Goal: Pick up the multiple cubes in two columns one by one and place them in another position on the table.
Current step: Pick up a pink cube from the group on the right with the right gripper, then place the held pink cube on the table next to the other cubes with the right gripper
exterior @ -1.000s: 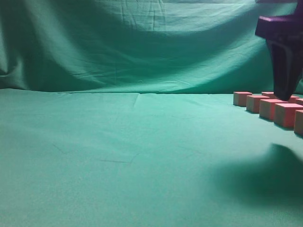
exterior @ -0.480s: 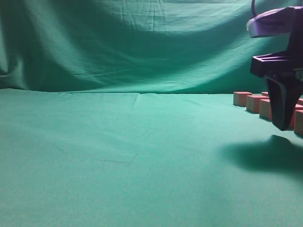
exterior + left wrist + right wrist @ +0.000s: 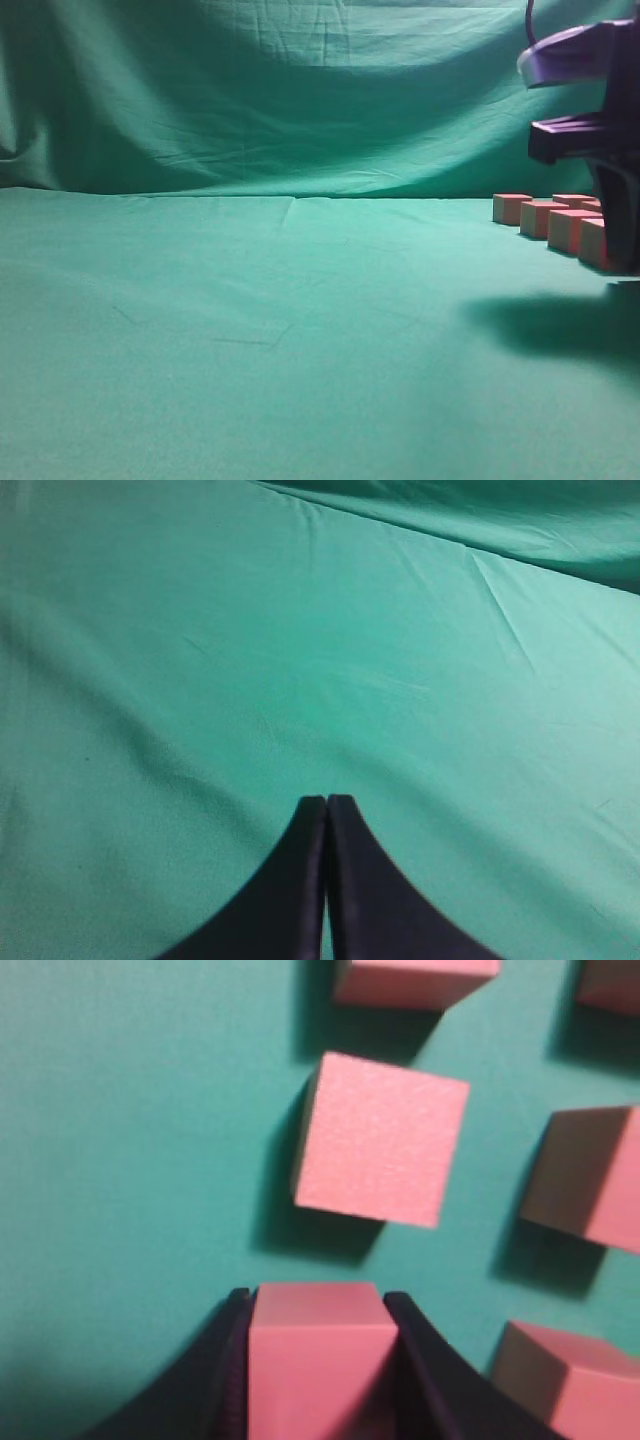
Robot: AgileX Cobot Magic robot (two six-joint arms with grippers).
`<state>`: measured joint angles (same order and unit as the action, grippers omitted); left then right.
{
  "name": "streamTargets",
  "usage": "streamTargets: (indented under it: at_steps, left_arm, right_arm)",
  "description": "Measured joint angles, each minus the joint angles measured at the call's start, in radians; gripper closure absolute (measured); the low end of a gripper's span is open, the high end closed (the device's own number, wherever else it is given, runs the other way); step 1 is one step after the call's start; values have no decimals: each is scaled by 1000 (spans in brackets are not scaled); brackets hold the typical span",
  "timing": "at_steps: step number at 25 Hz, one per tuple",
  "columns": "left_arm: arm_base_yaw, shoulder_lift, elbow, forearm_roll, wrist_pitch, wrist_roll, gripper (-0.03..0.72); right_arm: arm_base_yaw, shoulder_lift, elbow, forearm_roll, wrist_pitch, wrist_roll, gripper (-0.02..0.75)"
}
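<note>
Closing the right gripper (image 3: pixel 318 1360) onto one cube (image 3: pixel 322 1355), fingers pressing both its sides, ready for lifting off the table (image 3: pixel 250 330). Leaving the other cubes (image 3: pixel 382 1140) just beyond it in two columns, spaced apart for finger access. Keeping the left gripper (image 3: pixel 327 810) clenched, empty, well away from them.

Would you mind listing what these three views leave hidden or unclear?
- Cube count: the exterior view's right edge and the right gripper cut off the cubes; the right wrist view crops its outer cubes too.
- Lift: the right wrist view shows a cube between the fingers, but not whether it has left the table.
- Left gripper: its position relative to the cubes; none appear there.
</note>
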<state>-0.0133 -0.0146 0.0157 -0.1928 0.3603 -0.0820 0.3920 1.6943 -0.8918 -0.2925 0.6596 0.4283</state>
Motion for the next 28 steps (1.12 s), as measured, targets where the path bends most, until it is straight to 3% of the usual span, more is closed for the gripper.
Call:
streamTargets:
  at_steps: [3,9,14,28]
  left_arm:
    - [0,0,0,0,0,0,688]
    - [0,0,0,0,0,0,688]
    - [0,0,0,0,0,0,688]
    - [0,0,0,0,0,0,688]
  right_arm:
    - [4,0,-86,11,131,-36,472]
    - [89,1,-310,127,373,-327,472]
    - [150,30,-456,169,400,-439,472]
    - [154,333,-756,243,434,-653,472]
